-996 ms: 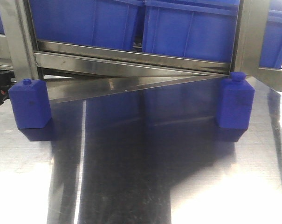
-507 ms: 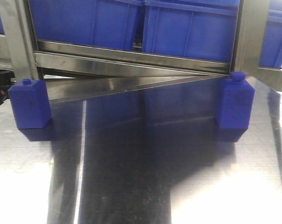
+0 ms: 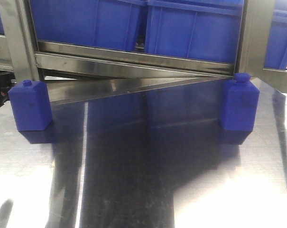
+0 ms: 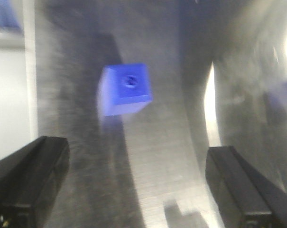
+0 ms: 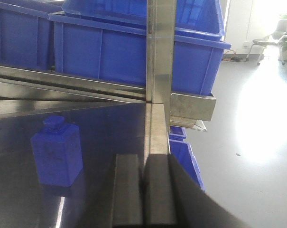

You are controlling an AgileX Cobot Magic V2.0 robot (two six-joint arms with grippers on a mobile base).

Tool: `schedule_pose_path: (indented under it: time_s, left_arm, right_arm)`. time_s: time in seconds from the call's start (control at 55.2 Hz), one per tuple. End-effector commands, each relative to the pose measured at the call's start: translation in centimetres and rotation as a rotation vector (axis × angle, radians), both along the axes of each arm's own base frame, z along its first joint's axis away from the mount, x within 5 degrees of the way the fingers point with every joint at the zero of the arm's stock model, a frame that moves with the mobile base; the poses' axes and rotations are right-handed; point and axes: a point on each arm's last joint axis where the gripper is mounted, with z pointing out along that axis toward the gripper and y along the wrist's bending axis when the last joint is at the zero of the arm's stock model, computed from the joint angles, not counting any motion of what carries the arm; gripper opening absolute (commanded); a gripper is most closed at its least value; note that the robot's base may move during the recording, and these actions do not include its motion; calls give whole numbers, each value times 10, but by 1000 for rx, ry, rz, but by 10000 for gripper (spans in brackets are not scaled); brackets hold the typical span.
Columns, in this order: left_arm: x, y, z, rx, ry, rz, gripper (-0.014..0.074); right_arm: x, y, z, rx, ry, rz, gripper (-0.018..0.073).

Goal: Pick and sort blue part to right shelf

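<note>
Left gripper point(image 4: 136, 159) gaped empty | blue part point(image 4: 126, 88) lay ahead of jaws | needed centred approach | right gripper point(image 5: 143, 164) pinched closed, empty

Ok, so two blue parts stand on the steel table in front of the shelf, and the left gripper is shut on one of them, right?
Not shut. The left wrist view shows the left gripper open, fingers wide apart and clear of the blue part ahead. The rest holds: two blue parts stand on the steel table in front of the shelf.
</note>
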Motion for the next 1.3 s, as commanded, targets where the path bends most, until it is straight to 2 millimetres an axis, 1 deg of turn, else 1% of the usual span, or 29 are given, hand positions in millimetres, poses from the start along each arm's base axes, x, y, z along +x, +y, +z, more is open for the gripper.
schedule_pose_path:
  time_s: [0.0, 0.091, 0.199, 0.344, 0.507, 0.688, 0.978, 1.069, 1.159, 1.286]
  left_arm:
    - [16, -16, 13, -12, -38, -46, 629]
    - [34, -30, 6, 41, -9, -52, 629]
    - [52, -39, -5, 113, 39, 5, 629]
    - [71, -47, -19, 112, 96, 43, 629]
    - [88, -51, -41, 124, 148, 59, 629]
    - [101, -53, -66, 164, 201, 56, 629]
    - [118, -57, -99, 192, 252, 56, 629]
    - [120, -57, -105, 198, 269, 54, 623]
    - [120, -57, -106, 199, 272, 54, 590]
    - [120, -57, -105, 198, 270, 54, 491]
  right_arm:
    - [-2, 0, 12, 3, -114, 2, 32]
    - [-2, 0, 12, 3, -114, 2, 32]
    - [-2, 0, 12, 3, -114, 2, 32]
    - [-2, 0, 12, 3, -114, 2, 32]
    - [-2, 0, 12, 3, -114, 2, 32]
    - [-2, 0, 12, 3, -114, 2, 32]
    - [-2, 0, 12, 3, -114, 2, 32]
    - [-2, 0, 12, 3, -114, 2, 32]
    - [-2, 0, 12, 3, -114, 2, 32]
    - [-2, 0, 12, 3, -114, 2, 32]
